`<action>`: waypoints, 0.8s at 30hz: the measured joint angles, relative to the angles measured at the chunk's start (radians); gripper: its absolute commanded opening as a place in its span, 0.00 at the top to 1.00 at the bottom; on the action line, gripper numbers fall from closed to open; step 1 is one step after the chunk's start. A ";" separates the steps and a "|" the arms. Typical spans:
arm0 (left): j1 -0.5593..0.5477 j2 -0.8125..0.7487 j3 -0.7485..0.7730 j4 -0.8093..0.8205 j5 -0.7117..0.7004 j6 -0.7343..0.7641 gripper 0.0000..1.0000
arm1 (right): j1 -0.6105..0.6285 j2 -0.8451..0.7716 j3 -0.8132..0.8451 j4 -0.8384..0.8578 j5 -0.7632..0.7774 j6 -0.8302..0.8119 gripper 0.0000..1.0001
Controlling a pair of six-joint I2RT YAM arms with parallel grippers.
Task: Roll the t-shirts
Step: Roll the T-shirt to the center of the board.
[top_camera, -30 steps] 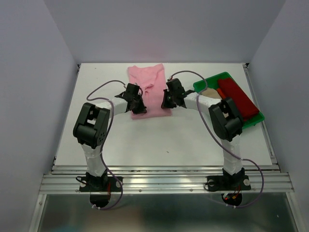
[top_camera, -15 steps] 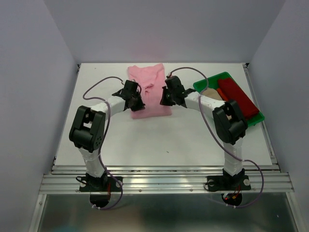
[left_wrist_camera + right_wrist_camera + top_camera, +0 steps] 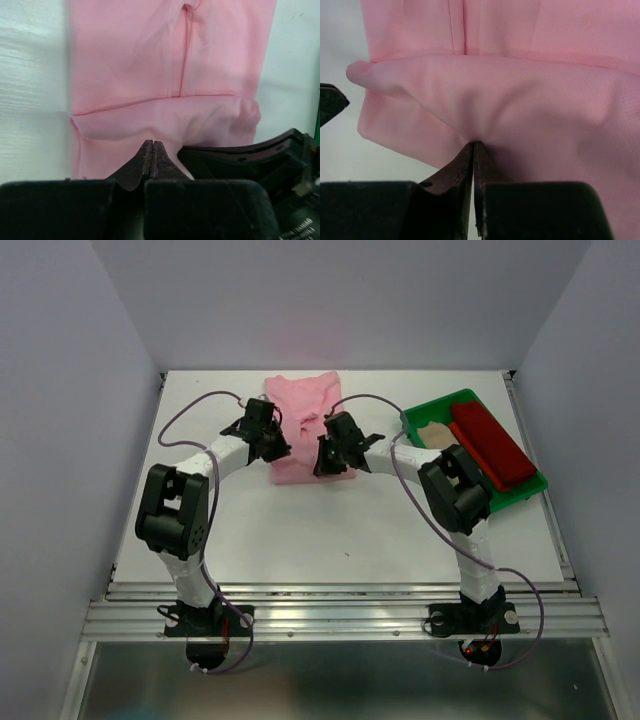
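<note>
A light pink t-shirt (image 3: 300, 405) lies at the back middle of the table, its near hem folded over into a soft roll (image 3: 165, 120). My left gripper (image 3: 276, 450) is shut at the roll's near left edge (image 3: 152, 145), and no cloth shows between its tips. At the middle of the near edge my right gripper (image 3: 322, 462) is shut on the pink cloth, which puckers at its tips (image 3: 474, 143). A dark red t-shirt (image 3: 490, 445) and a beige one (image 3: 435, 432) lie in the green tray.
The green plastic tray (image 3: 520, 490) stands at the right side of the table, close to the right arm's elbow. Grey walls close in the white table (image 3: 330, 530) on three sides. In the left wrist view the right gripper's black body (image 3: 250, 155) shows close by.
Both grippers moved slightly left, the left one rising and the right one coming a little toward the arm bases. The pink shirt still looks about as long from front to back.
</note>
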 measured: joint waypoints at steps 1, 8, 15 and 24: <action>0.005 0.008 0.000 0.002 -0.001 0.001 1.00 | 0.000 0.002 0.000 0.006 -0.003 0.001 0.91; 0.027 0.096 0.000 0.009 -0.004 0.013 1.00 | -0.004 -0.025 -0.015 0.001 0.033 -0.005 0.90; 0.029 0.118 0.000 0.011 -0.004 0.020 1.00 | -0.037 -0.114 -0.024 -0.003 0.092 -0.014 0.89; 0.029 0.135 0.000 0.021 -0.003 0.026 1.00 | -0.127 -0.102 -0.021 -0.006 0.111 -0.029 0.90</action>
